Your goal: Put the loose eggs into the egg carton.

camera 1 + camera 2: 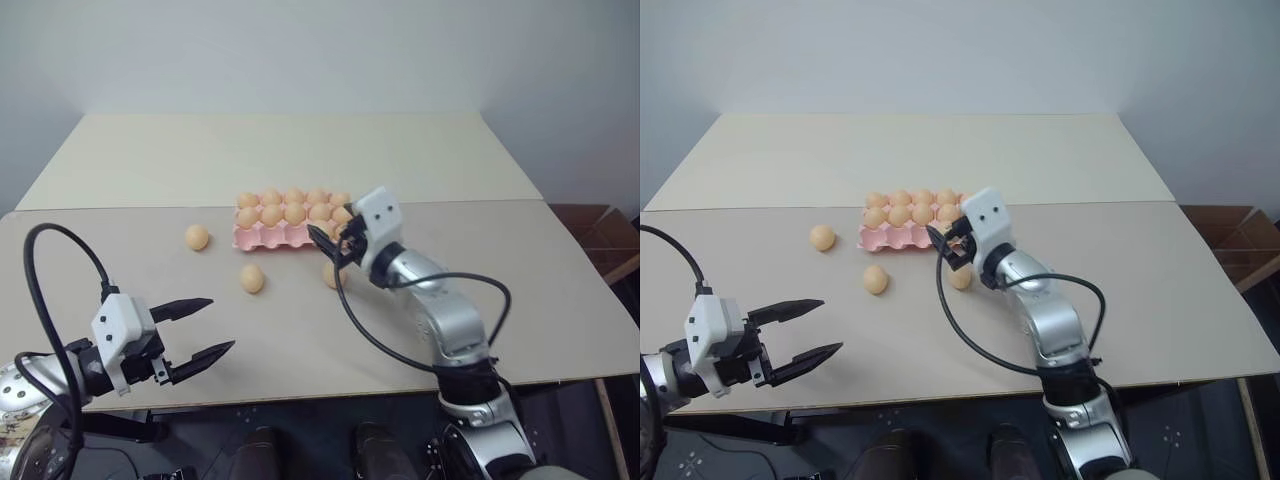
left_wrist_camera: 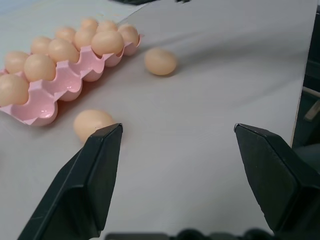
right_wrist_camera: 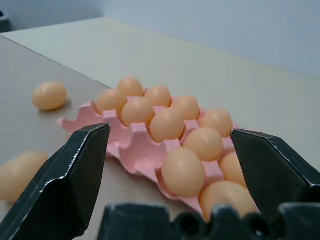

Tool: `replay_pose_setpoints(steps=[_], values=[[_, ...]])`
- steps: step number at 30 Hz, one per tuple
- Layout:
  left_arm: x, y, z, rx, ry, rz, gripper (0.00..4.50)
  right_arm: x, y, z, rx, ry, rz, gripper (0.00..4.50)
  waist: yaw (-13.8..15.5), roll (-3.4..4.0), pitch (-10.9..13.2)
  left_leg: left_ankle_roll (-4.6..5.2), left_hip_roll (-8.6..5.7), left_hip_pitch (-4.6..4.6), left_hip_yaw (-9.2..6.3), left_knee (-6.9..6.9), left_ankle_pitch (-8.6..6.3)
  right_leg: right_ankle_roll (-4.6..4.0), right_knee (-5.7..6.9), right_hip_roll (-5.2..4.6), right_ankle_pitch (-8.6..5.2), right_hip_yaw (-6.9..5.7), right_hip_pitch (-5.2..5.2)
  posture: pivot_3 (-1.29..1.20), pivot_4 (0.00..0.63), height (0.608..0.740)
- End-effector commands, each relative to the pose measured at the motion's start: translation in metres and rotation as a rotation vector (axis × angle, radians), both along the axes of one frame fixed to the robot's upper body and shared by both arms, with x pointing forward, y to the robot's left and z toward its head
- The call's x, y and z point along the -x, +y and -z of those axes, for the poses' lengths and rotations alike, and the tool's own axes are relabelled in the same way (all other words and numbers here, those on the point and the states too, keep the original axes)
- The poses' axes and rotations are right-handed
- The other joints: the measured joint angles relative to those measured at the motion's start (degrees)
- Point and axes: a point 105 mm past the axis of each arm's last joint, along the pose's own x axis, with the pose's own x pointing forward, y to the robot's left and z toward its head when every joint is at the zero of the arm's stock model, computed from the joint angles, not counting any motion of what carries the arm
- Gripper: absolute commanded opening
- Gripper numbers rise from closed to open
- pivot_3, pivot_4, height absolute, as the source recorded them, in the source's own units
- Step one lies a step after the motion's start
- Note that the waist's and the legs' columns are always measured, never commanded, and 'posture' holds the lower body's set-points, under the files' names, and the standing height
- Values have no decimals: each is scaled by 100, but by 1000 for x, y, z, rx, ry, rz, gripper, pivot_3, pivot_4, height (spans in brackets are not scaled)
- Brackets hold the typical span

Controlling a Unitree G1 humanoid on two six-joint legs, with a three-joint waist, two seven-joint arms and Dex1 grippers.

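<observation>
Pale orange-tan eggs (image 1: 251,278) sit against a pink egg carton (image 1: 262,238); the table (image 1: 300,320) is plain beige.

Your pink egg carton (image 1: 262,236) sits mid-table (image 1: 300,150), its back rows filled with eggs and the near row's left cups bare. Three loose eggs lie on the table in front — one (image 1: 197,237) just left of the carton, one (image 1: 252,278) nearer you, one (image 1: 331,274) partly hidden beside your right gripper (image 1: 328,243). That gripper hovers at the carton's near right corner, fingers apart. Your left gripper (image 1: 208,326) hangs well apart at lower left, fingers spread and empty.
</observation>
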Motion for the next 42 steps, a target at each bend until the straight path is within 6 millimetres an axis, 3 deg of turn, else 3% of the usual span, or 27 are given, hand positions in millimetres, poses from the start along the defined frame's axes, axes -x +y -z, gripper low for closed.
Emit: replay_pose_setpoints(steps=[1,9,17,30,38,42], values=[[5,1,-3,-8,-4,2,3883,25,-10,-11,-4,-39,-47,4469,-3,0,0,0,1,1,1,0,0,0,0,0,0,1,-1,0,150,740],[8,1,2,8,17,-21,3883,62,-29,22,96,19,-85,4469,7,-2,0,0,0,3,2,-1,0,-2,-4,1,-3,1,1,0,150,740],[10,-3,1,11,-12,-23,3883,78,-35,39,149,66,-74,4469,14,-5,0,0,0,6,2,0,0,-3,-6,2,-5,2,2,0,150,740],[14,0,-2,-31,-1,49,3883,75,-13,53,98,178,21,4469,17,-6,0,0,-1,4,1,0,0,-13,-7,0,-10,2,1,0,150,740],[12,-1,0,-22,9,82,3883,47,-5,58,101,188,254,4469,5,-6,-1,0,0,3,0,-1,0,-8,-6,3,-8,1,-1,0,150,740],[12,-1,2,-22,10,89,3883,43,2,63,56,253,263,4469,6,-6,-1,0,-1,-1,1,0,0,-7,-6,0,-7,1,-2,0,150,740]])
